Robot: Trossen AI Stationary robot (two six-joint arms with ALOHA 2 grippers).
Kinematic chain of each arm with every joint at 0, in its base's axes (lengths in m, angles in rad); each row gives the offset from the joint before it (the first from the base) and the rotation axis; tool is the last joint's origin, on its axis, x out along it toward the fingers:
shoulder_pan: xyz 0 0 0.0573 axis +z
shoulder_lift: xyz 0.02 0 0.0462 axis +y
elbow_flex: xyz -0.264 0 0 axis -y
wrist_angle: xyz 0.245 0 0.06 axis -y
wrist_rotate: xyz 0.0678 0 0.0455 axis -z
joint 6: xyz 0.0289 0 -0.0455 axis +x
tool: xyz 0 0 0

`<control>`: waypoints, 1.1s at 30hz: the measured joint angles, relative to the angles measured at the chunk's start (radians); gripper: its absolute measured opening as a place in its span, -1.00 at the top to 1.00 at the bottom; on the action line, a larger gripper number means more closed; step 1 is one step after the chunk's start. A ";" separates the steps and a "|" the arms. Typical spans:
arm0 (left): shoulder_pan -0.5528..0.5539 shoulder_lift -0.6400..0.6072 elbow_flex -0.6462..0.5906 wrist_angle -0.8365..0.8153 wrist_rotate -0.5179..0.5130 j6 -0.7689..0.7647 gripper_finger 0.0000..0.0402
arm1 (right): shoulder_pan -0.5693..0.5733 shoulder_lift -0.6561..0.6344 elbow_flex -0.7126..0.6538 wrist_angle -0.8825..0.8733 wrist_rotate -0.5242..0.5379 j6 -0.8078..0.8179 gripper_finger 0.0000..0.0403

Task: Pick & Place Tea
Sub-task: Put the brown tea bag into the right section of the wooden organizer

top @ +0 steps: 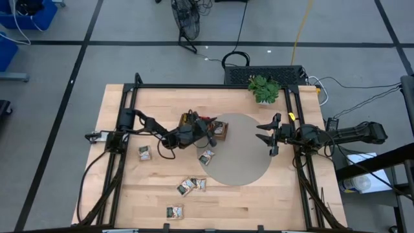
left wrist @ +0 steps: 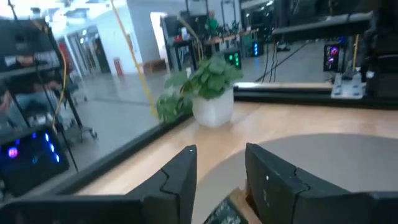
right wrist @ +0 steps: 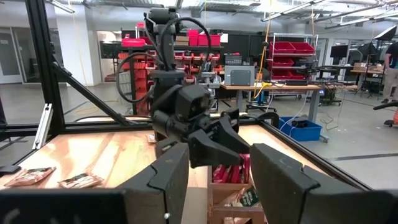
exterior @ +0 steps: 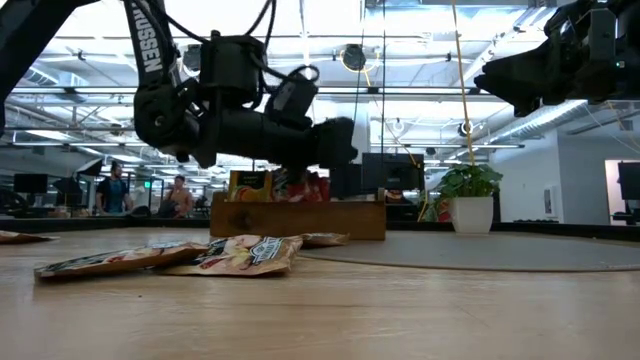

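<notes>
The wooden tray (top: 218,129) sits on the left edge of a round grey mat (top: 242,158) and holds several tea sachets (right wrist: 233,171) standing on edge. More tea sachets lie flat on the table: one (top: 143,153) at the left, one (top: 206,156) on the mat's rim, a pair (top: 191,186) nearer the front, and another (top: 173,211) by the near edge. My left gripper (top: 215,134) hovers level just over the tray, open, with nothing between its fingers (left wrist: 180,180). My right gripper (top: 264,134) hangs open above the mat's right edge.
A small potted plant (top: 264,88) stands at the far edge, right of centre. Black frame rails (top: 132,97) run along the table's left, right and far sides. Bare wood lies at the front right (top: 284,200). People stand in the room beyond (exterior: 115,187).
</notes>
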 joint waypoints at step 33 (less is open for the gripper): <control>0.022 -0.159 0.830 -1.893 0.358 0.159 0.98 | 0.000 0.000 0.000 0.000 0.000 0.000 0.23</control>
